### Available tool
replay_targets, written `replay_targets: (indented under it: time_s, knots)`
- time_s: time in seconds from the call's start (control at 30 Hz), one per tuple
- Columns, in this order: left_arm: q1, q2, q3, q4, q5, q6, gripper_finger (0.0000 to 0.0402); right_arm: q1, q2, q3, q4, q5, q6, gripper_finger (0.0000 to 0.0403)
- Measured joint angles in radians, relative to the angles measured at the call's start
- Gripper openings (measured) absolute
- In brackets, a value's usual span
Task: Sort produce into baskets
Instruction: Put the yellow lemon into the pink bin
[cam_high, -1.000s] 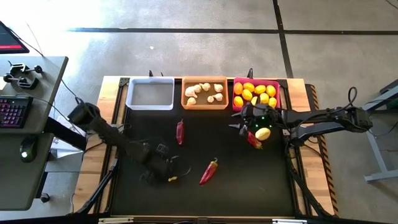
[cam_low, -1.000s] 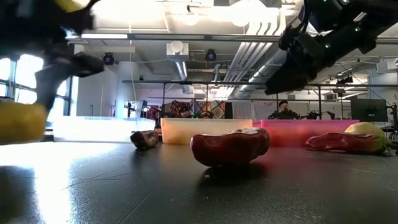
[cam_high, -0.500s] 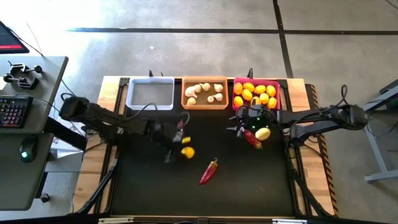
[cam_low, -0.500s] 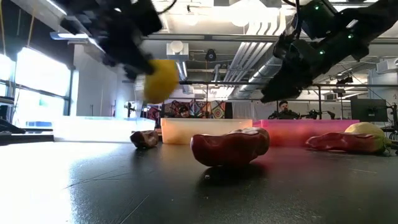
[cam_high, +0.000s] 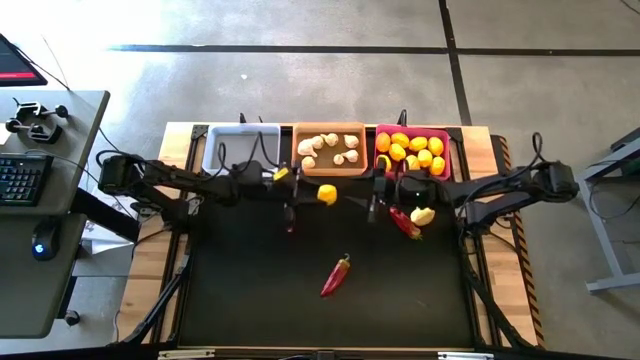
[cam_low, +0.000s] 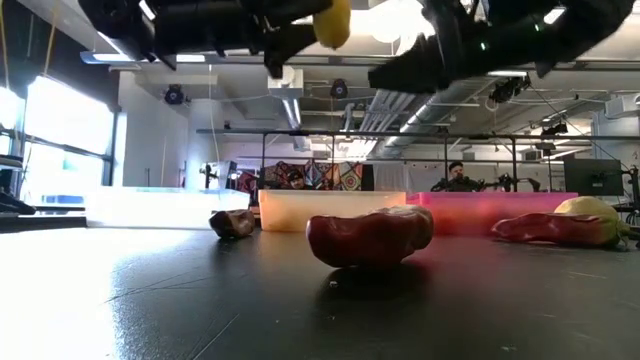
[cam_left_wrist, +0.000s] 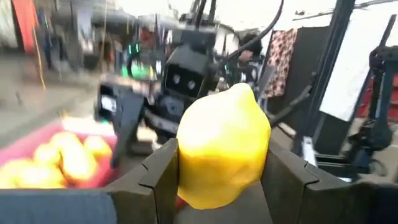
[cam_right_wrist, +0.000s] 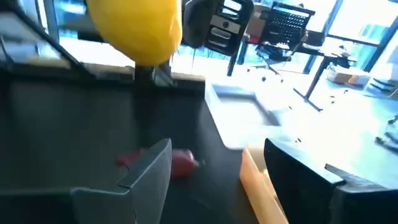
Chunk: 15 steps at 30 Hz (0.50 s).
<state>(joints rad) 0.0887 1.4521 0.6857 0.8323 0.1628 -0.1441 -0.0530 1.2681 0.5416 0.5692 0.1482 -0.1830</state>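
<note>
Lemon (cam_high: 327, 194) raised in outstretched left gripper (cam_high: 318, 194).

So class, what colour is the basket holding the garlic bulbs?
Orange. The basket with the garlic bulbs shows best in the high view.

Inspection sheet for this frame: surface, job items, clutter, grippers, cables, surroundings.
Surface: black table mat.
Job items: white plastic basket looks empty; orange basket holds white garlic bulbs; pink basket holds yellow lemons; loose red chili pepper, another, one loose lemon.
Clutter: nothing seen.
Grippers: left gripper shut on yellow lemon; right gripper open, empty.
Cables: black cables along both arms.
Surroundings: grey desk with keyboard.
</note>
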Motion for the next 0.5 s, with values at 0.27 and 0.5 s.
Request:
replay_targets:
  time_s: [0.27,0.5]
  knots:
    - [0.003,0.010,0.000,0.061,-0.022,0.187,0.0162,0.026,0.004,0.118,-0.011,-0.100,0.123,0.0248]
    - [0.000,0.047,0.002,0.166,-0.031,0.201,0.0163,0.071,0.019,0.131,0.011,-0.109,0.074,0.0248]
